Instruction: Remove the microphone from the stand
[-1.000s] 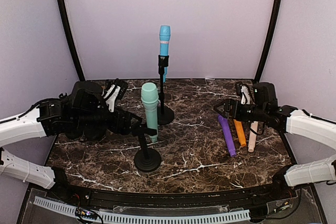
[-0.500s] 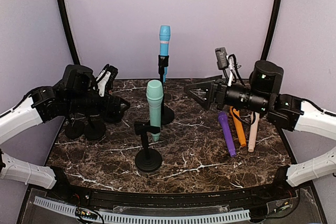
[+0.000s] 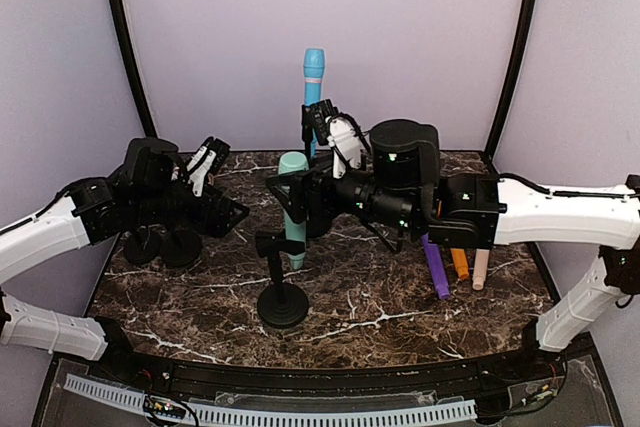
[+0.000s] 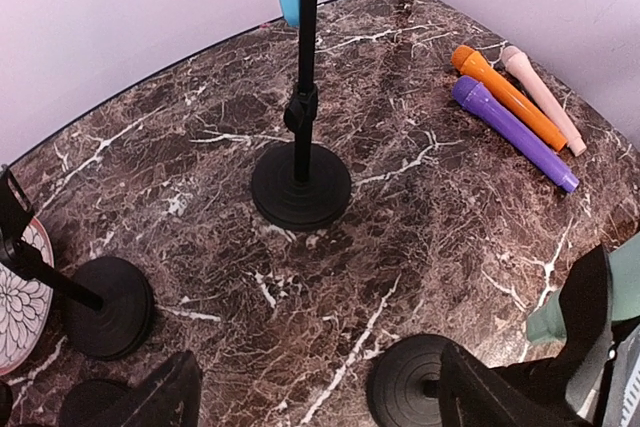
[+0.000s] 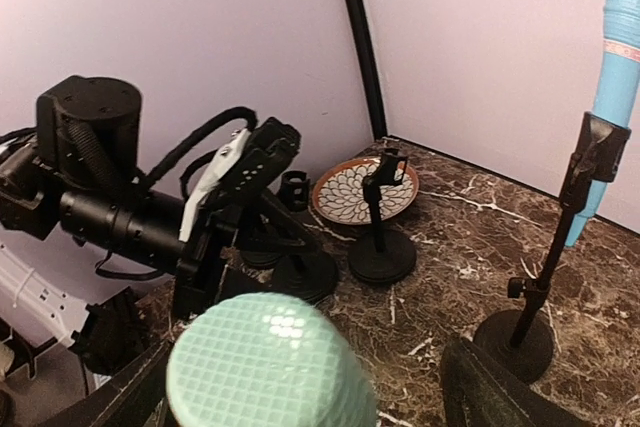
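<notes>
Grasp step: right gripper, jaws wide, flanks the head of the green microphone.
It stands upright in the clip of the near stand; left gripper, wide and empty, hangs left of that stand. Next, probably: close, lift straight up.

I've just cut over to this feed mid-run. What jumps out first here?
The right gripper has its jaws open on either side of the mint-green mesh-headed microphone, which stands in a short black stand near the middle of the dark marble table. Behind it, a sky-blue microphone rises on a taller stand. At the right, a purple microphone, an orange one and a pale pink one lie side by side.
</notes>
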Action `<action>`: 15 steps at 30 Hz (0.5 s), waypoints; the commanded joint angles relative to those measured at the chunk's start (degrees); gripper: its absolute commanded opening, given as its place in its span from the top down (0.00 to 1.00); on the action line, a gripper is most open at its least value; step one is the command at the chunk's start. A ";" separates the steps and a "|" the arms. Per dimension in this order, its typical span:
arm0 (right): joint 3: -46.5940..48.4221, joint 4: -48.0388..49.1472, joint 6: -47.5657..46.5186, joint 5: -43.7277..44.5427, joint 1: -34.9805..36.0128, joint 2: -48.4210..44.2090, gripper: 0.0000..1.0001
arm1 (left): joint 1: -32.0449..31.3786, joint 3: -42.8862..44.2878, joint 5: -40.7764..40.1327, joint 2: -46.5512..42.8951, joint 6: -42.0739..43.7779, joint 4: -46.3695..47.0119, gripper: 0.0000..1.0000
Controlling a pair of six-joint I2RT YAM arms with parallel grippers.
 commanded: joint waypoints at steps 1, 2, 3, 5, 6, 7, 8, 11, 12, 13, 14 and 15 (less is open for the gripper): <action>4.37 -1.30 -1.48 7.34 0.82 1.34 0.17 | 0.10 -4.62 -1.41 -2.63 5.78 6.40 0.16; 4.77 -1.50 -1.62 7.35 0.92 1.70 0.19 | 0.09 -5.49 -2.93 -3.08 6.85 7.32 0.16; 5.06 -1.61 -1.68 7.27 0.93 1.91 0.23 | 0.13 -6.72 -3.63 -3.02 7.19 8.33 0.16; 5.03 -1.35 -2.11 6.97 1.01 1.97 0.31 | 0.09 -6.48 -5.05 -2.17 8.24 7.14 0.16; 4.72 -0.97 -2.44 6.67 0.98 1.78 0.36 | 0.09 -6.34 -5.59 -1.75 8.89 6.72 0.17; 4.20 -0.42 -2.79 6.32 1.04 1.60 0.39 | 0.09 -6.66 -6.02 -1.70 9.26 6.65 0.17; 3.74 0.02 -3.15 6.04 1.00 1.35 0.42 | 0.09 -6.95 -6.71 -1.77 9.83 6.74 0.17; 2.42 1.13 -4.87 5.56 0.35 0.49 0.60 | 0.09 -7.63 -8.34 -2.15 9.81 6.68 0.17; 1.88 1.67 -5.41 4.31 -0.28 0.22 0.63 | 0.09 -7.67 -8.45 -2.16 9.98 6.62 0.17; 1.25 2.27 -5.88 2.60 -0.95 -0.19 0.65 | 0.09 -7.68 -8.44 -2.17 10.07 6.58 0.17; 0.41 3.08 -6.41 0.23 -1.74 -0.76 0.67 | 0.13 -7.68 -8.28 -2.21 10.29 6.57 0.17; -0.54 4.12 -6.89 -2.12 -2.42 -1.29 0.68 | 0.10 -7.73 -7.41 -2.40 10.49 6.72 0.17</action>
